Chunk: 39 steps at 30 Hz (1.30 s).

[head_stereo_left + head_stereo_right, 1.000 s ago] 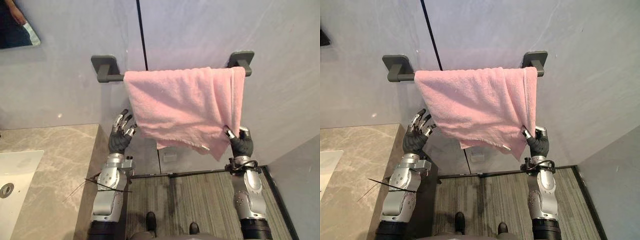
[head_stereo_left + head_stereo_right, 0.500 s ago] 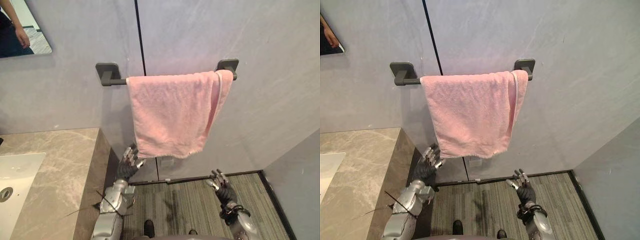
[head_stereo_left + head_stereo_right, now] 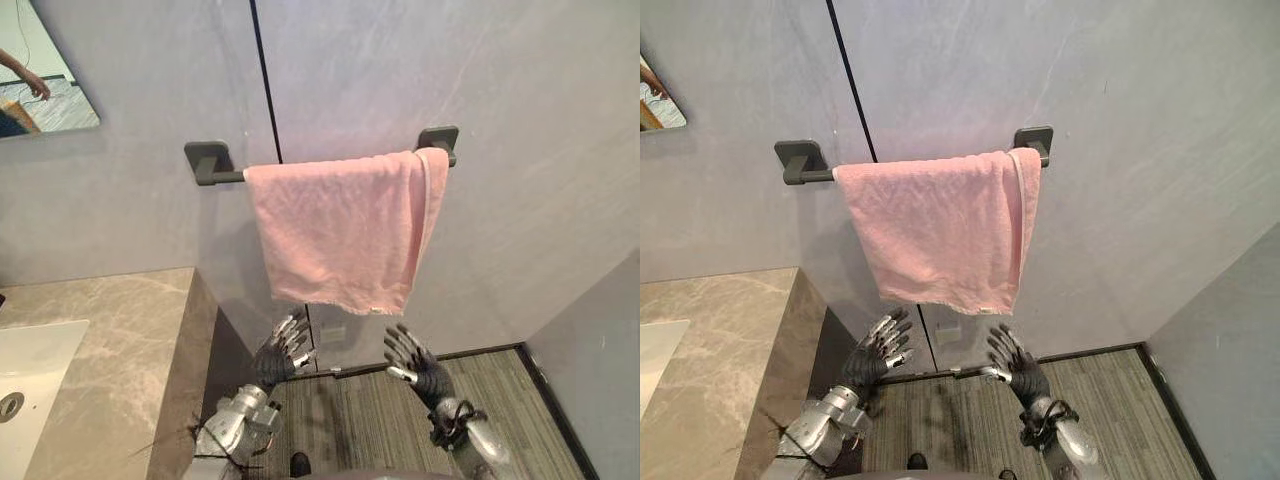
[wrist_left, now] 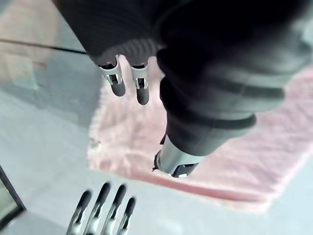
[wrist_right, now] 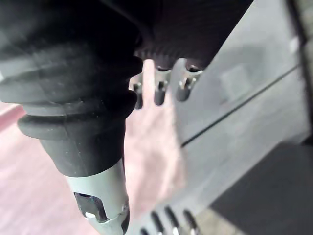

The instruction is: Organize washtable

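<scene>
Towel (image 3: 340,230) hangs on the bar (image 3: 225,177); left hand (image 3: 272,365) and right hand (image 3: 430,378), spread wide and empty, hover clear below its hem. The left eye view shows the sink (image 3: 30,370).

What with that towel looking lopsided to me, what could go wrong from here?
1. The towel sits bunched against the right bracket of the bar, and its hem is uneven; a pull on that side might drag it off.
2. The left robot hand and right robot hand are open close below the hem; if they reach up, fingers may snag the cloth and skew it more.
</scene>
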Tool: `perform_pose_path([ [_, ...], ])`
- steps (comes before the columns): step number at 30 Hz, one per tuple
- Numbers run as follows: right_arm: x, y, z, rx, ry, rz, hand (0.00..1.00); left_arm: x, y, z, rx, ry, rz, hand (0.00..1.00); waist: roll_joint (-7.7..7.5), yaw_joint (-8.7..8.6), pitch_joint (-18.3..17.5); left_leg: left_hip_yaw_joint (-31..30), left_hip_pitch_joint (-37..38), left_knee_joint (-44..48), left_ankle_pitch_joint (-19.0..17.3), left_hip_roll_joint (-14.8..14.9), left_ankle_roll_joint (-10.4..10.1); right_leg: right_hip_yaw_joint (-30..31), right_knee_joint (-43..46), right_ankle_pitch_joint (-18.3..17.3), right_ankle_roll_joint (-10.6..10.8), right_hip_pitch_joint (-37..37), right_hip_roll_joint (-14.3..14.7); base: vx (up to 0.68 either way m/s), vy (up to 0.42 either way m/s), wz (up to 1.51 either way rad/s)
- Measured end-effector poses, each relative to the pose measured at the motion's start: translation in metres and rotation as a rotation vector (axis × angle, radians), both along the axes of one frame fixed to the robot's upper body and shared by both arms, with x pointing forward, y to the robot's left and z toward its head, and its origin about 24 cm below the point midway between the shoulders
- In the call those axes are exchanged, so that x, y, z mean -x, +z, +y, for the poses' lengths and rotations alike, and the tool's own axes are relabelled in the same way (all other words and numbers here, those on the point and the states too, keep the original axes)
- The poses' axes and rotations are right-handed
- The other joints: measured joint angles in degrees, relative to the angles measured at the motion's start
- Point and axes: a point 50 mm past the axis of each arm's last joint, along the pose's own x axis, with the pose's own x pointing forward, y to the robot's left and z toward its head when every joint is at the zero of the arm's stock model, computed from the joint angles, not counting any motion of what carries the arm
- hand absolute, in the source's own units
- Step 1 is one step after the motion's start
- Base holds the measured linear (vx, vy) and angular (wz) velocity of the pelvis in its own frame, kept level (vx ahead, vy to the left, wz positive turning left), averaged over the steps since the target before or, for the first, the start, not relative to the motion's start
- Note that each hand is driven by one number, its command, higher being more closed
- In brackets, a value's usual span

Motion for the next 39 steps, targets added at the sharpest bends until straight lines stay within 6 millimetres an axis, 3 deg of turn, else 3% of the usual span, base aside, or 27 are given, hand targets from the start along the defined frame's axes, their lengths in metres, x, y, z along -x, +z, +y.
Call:
perform_pose_path([
  [2,-0.004,0.012,0.007,-0.045,0.029,-0.061,0.00,0.002,0.009,-0.002,0.050,-0.039,-0.031,0.00,-0.03,0.00,-0.2,0.2,0.1,0.0,0.0,0.0,0.0,0.1,0.0,0.0,0.0,0.0,0.0,0.02,-0.003,-0.05],
  [4,-0.013,0.041,0.028,-0.178,0.119,-0.174,0.00,-0.002,0.024,-0.017,0.223,-0.111,-0.066,0.00,0.07,0.33,-0.6,0.5,0.3,0.0,-0.1,0.0,0.0,0.4,0.0,0.0,0.0,0.0,0.0,0.00,-0.001,-0.07],
  [5,-0.028,0.062,0.039,-0.236,0.135,-0.274,0.00,-0.016,0.040,-0.034,0.345,-0.169,-0.126,0.00,-0.06,1.00,-0.7,0.6,0.3,0.0,-0.1,0.0,0.0,0.4,0.2,0.0,0.0,0.0,0.0,0.00,0.000,0.00],
  [6,-0.036,0.072,0.038,-0.237,0.127,-0.325,0.00,-0.022,0.048,-0.037,0.371,-0.185,-0.164,0.00,-0.12,1.20,-0.8,0.6,0.3,0.0,-0.1,-0.1,0.0,0.4,0.3,0.0,0.0,0.0,-0.1,0.00,0.000,0.00],
  [11,-0.057,0.092,0.044,-0.245,0.120,-0.409,0.00,-0.037,0.064,-0.052,0.425,-0.228,-0.232,0.00,-0.39,1.28,-1.0,0.5,-0.3,0.0,0.0,-0.3,0.0,0.3,0.4,0.0,0.0,-0.7,-0.1,0.00,0.002,0.01],
  [12,-0.079,0.096,0.042,-0.207,0.058,-0.415,0.00,-0.058,0.064,-0.064,0.418,-0.220,-0.234,0.00,-0.60,1.33,-1.1,0.1,-2.1,0.0,0.2,-0.2,-0.1,0.1,0.6,0.4,-0.1,-2.5,-0.3,-0.01,0.002,0.11],
  [16,-0.108,0.112,0.030,-0.179,-0.029,-0.452,0.00,-0.091,0.067,-0.081,0.378,-0.244,-0.246,0.00,-0.68,1.34,-0.1,-0.9,-7.4,0.0,1.6,0.0,0.6,-0.3,0.2,1.9,-0.1,-6.6,0.0,0.04,-0.013,0.10],
  [19,-0.127,0.143,0.020,-0.236,-0.107,-0.539,0.00,-0.120,0.064,-0.093,0.285,-0.211,-0.210,0.00,-0.61,1.09,1.7,-0.9,-10.4,0.3,2.8,0.2,1.0,-0.2,0.3,2.6,-0.1,-9.7,0.3,0.04,-0.004,-0.01],
  [21,-0.133,0.160,0.022,-0.279,-0.112,-0.594,0.00,-0.128,0.057,-0.101,0.244,-0.206,-0.169,0.00,-0.67,0.73,3.7,-0.5,-10.8,0.3,2.8,0.3,1.0,0.1,0.8,2.6,-0.2,-10.4,0.4,0.02,0.005,-0.09],
  [24,-0.130,0.168,0.031,-0.395,-0.106,-0.599,0.00,-0.137,0.053,-0.114,0.098,-0.144,-0.179,0.00,-0.85,1.11,4.4,1.4,-12.4,0.3,2.9,1.0,0.9,1.6,1.8,2.6,-0.2,-13.3,0.9,0.06,-0.019,-0.32],
  [25,-0.120,0.178,0.033,-0.462,-0.105,-0.650,0.00,-0.144,0.066,-0.121,0.011,-0.050,-0.258,0.00,-0.90,1.26,4.5,2.5,-12.5,0.0,2.8,1.7,0.8,2.5,3.3,2.1,-0.8,-14.6,1.6,0.02,-0.032,-0.30],
  [30,-0.108,0.175,0.030,-0.500,-0.142,-0.655,0.00,-0.150,0.064,-0.115,-0.018,0.114,-0.248,0.00,-1.02,1.39,4.5,4.1,-12.5,0.0,1.8,2.2,0.0,3.0,3.9,2.1,-0.8,-15.3,2.0,-0.01,-0.007,-0.15],
  [32,-0.099,0.165,0.025,-0.502,-0.170,-0.635,0.00,-0.158,0.067,-0.090,-0.008,0.285,-0.247,0.00,-1.15,1.51,4.5,5.7,-12.3,0.0,1.7,2.3,0.1,4.3,4.1,2.1,-0.7,-15.9,1.9,0.03,0.020,-0.24],
  [37,-0.095,0.155,0.023,-0.494,-0.193,-0.608,0.00,-0.153,0.060,-0.075,0.015,0.367,-0.229,0.00,-1.17,1.45,4.5,5.8,-11.7,0.1,2.0,2.3,0.4,4.3,4.1,1.9,-0.6,-15.3,2.0,0.05,-0.002,-0.02],
  [39,-0.089,0.141,0.021,-0.498,-0.221,-0.559,0.00,-0.144,0.054,-0.062,0.029,0.432,-0.222,0.00,-1.09,1.41,4.4,5.4,-10.0,0.0,1.9,2.3,0.2,3.8,4.1,1.3,-0.9,-13.4,2.0,0.07,-0.016,0.09],
])
